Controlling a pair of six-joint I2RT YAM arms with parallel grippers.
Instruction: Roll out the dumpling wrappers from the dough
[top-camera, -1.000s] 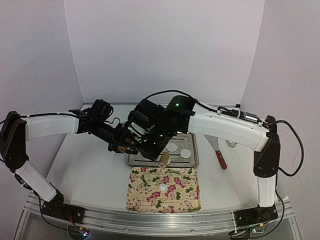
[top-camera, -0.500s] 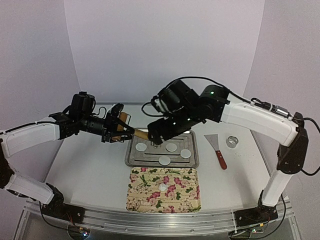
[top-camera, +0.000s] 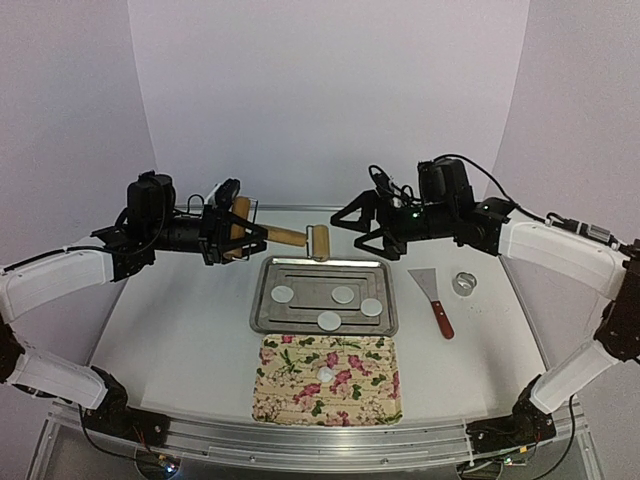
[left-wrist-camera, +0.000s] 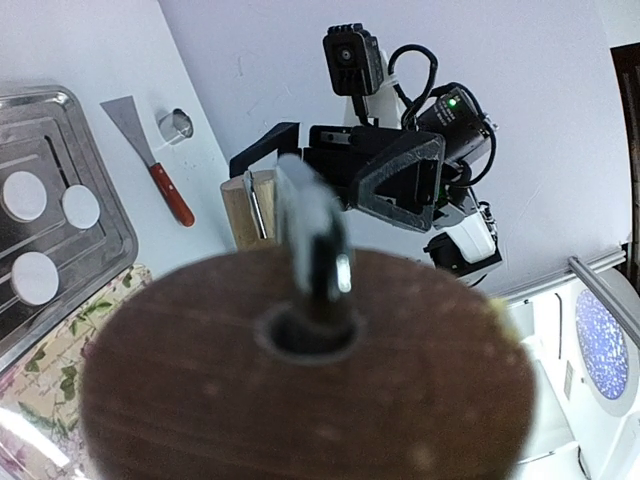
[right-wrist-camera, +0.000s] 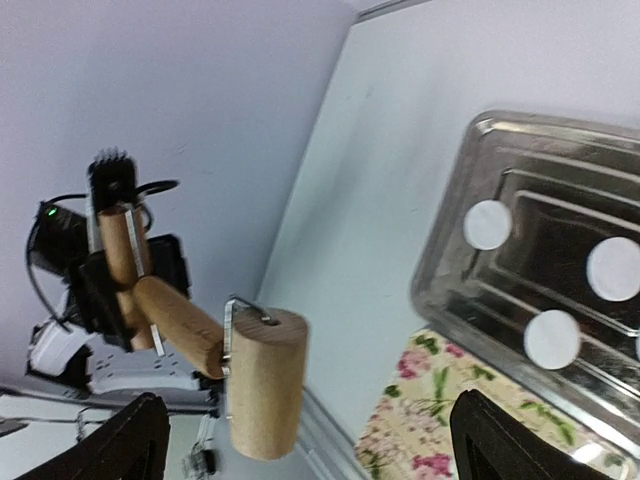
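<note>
Left pincer (top-camera: 238, 228) is clamped on one end of the roller (top-camera: 300, 238), holding it in the air over the far left of the tray (top-camera: 262, 318). Right pincer (top-camera: 362, 227) hangs wide open, gripping nothing, over the far right. Four wrappers (top-camera: 343, 295) lie flat in the tray, none touching.

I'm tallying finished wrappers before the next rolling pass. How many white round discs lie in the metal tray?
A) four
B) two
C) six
A: four dumpling wrappers lie apart from one another on the floor of the metal tray in the top view.
</note>
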